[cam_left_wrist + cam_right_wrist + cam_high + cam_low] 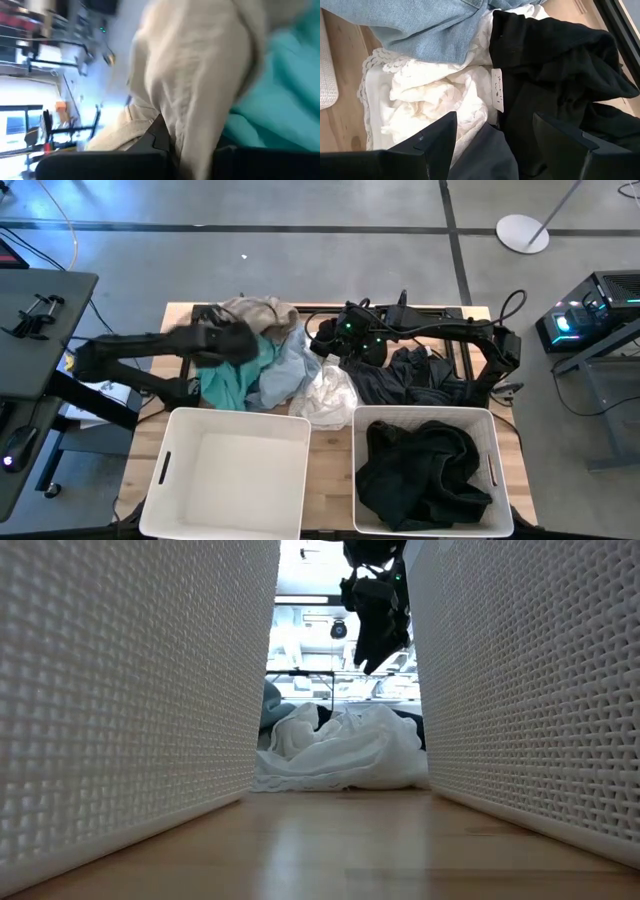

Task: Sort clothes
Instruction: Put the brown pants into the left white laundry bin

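Clenched on the beige garment (200, 65), our left gripper (222, 340) sits at the pile's upper-left end — the empty left basket (168, 470) lies straight below it in the high view. Our right gripper (492, 137) hangs spread over the white garment (435, 95); the right basket (492, 480) already holds black clothes (420, 465).

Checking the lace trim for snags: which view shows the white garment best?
The right wrist view: the white garment lies left of centre, lace edge clear, beside black cloth. The low view shows it bunched between the baskets. The high view shows it small. The left wrist view shows none.
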`<act>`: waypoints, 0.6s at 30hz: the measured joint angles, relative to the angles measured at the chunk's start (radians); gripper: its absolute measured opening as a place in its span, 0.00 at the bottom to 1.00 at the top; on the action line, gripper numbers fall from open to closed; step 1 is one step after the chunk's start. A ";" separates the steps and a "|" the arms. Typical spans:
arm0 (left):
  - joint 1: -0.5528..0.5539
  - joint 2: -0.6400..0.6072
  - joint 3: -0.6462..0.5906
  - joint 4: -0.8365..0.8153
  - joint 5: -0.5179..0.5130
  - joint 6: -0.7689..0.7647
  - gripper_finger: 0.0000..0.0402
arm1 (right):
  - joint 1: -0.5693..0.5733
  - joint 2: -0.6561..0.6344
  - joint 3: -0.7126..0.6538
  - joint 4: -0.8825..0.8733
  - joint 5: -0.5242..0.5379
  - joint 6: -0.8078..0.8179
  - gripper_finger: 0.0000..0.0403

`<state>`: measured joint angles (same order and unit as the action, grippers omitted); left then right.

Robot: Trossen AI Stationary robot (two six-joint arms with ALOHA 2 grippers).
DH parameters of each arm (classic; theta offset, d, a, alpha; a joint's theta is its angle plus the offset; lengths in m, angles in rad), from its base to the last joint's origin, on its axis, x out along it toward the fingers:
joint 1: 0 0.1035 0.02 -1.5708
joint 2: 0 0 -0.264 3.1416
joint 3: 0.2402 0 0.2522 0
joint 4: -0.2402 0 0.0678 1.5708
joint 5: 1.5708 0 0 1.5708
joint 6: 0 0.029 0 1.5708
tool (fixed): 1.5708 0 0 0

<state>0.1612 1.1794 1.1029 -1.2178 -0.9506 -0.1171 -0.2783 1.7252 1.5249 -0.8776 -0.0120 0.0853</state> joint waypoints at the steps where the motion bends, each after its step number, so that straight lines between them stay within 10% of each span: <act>1: -0.010 -0.031 0.052 -0.006 -0.016 -0.003 0.02 | 0.000 0.000 0.000 0.000 0.000 0.000 0.62; 9: -0.115 -0.234 0.424 0.150 -0.020 0.122 0.02 | 0.000 0.000 0.000 0.038 0.000 -0.017 0.62; 18: -0.180 -0.354 0.489 0.263 0.333 0.176 0.02 | 0.000 0.000 0.000 0.045 0.000 -0.019 0.62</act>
<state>-0.0192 0.8254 1.5915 -0.9547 -0.6178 0.0588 -0.2784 1.7248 1.5249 -0.8322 -0.0116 0.0666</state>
